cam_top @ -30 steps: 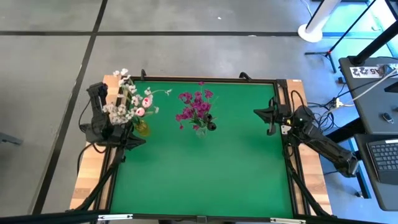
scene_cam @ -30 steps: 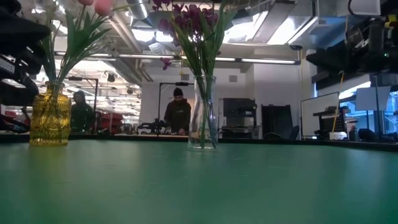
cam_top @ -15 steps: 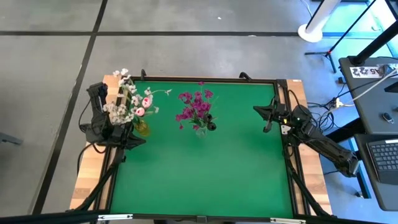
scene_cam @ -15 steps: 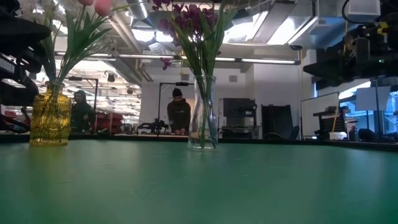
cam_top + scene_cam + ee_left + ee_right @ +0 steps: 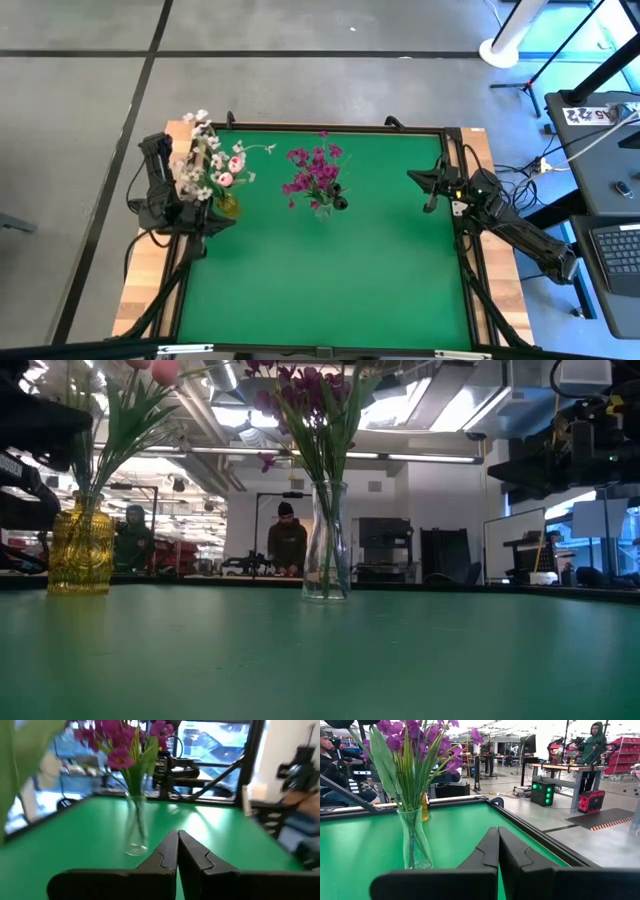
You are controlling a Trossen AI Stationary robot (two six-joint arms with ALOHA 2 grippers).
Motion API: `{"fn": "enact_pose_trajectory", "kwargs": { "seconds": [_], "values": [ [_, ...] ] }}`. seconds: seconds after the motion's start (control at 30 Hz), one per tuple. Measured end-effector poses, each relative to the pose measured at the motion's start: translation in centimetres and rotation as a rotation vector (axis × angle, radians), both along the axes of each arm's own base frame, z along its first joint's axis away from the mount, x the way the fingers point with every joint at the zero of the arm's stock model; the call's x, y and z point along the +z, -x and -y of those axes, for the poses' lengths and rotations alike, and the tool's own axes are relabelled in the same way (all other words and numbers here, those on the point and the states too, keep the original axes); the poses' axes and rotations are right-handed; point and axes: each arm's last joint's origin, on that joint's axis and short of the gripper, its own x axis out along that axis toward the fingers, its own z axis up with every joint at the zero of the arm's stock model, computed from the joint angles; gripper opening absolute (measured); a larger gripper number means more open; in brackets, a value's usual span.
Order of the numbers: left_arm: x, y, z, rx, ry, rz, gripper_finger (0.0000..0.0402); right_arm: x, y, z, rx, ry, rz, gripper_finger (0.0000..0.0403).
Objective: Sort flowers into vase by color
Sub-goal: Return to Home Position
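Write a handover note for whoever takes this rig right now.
Left gripper: shut, empty, at the left edge of the green table, beside the yellow vase.
Right gripper: shut, empty, at the right edge.
White and pink flowers stand in the yellow vase, purple flowers in the clear vase.
No loose flowers in sight; sorting looks done. Left: park both arms.

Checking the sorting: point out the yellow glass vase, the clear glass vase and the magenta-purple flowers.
yellow glass vase [image 5: 81,552], low view, ribbed body.
clear glass vase [image 5: 327,560], low view, glass wall.
magenta-purple flowers [image 5: 316,172], high view, bunch's middle.
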Motion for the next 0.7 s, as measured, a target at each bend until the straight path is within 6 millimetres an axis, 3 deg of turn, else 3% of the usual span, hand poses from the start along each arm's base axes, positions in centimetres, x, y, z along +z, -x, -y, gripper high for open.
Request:
{"fn": "enact_pose_trajectory", "kwargs": {
  "seconds": [0.2,0.7],
  "values": [
    [-0.05,-0.10,-0.22,0.055,-0.190,-0.026,0.0000,0.00,0.00,0.00,0.000,-0.004,0.001,0.0001],
    [-0.04,-0.12,-0.22,0.054,-0.204,-0.028,0.0000,-0.02,0.00,0.01,-0.002,-0.004,0.000,0.0001]
  ]
}}
